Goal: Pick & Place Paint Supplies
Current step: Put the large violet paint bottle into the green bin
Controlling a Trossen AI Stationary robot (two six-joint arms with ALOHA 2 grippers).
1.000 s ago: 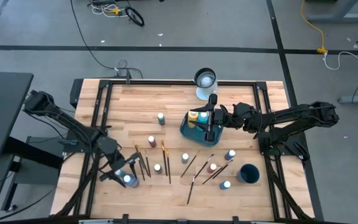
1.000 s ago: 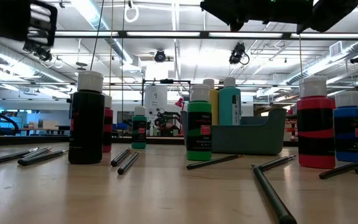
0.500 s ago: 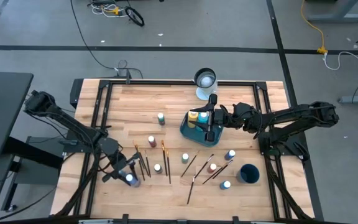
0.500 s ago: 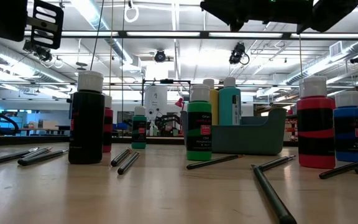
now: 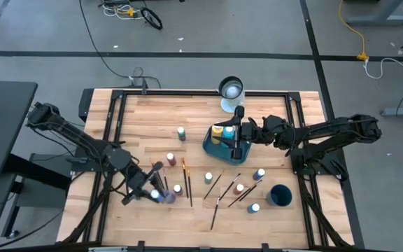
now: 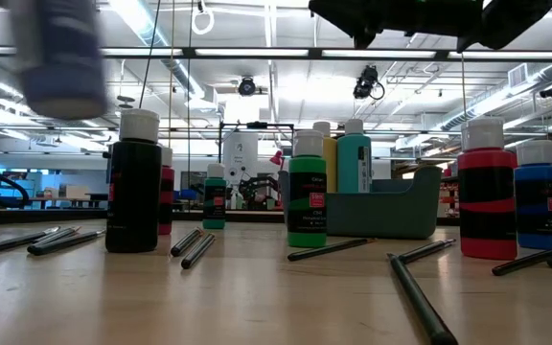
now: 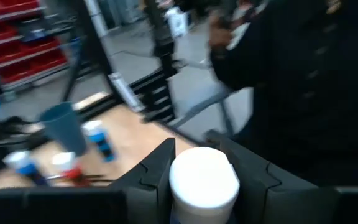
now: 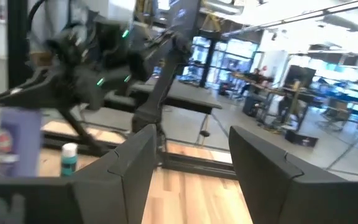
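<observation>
My left gripper (image 5: 158,194) is shut on a small purple paint bottle (image 5: 163,197) with a white cap (image 7: 204,180), held above the table's near left part. The bottle shows blurred at the low view's top left (image 6: 60,57). My right gripper (image 5: 235,133) hovers open over the blue-grey caddy (image 5: 212,148), with nothing between its fingers (image 8: 135,162). The caddy holds a yellow bottle (image 6: 329,158) and a teal one (image 6: 355,158). Several more bottles, such as a green one (image 5: 181,131), stand on the table. Several dark brushes (image 5: 219,203) lie flat among them. My left gripper pinches the purple bottle between its two fingers (image 7: 157,171), one on either side, at the level of its white cap's sides (image 7: 178,182). The fingers come nearly level from the table's left side. The bottle is lifted clear of the table, roughly upright.
A clear glass jar (image 5: 231,89) stands at the far edge and a dark blue cup (image 5: 280,194) at the near right. A black metal frame (image 5: 117,112) runs round the wooden top. Bare wood lies at the far left.
My left gripper has shut on the purple bottle where it stood near the table's front left. It has risen with it and shifted a little toward the table's right. The bottle is now lifted clear of the table. My right gripper has kept still.
</observation>
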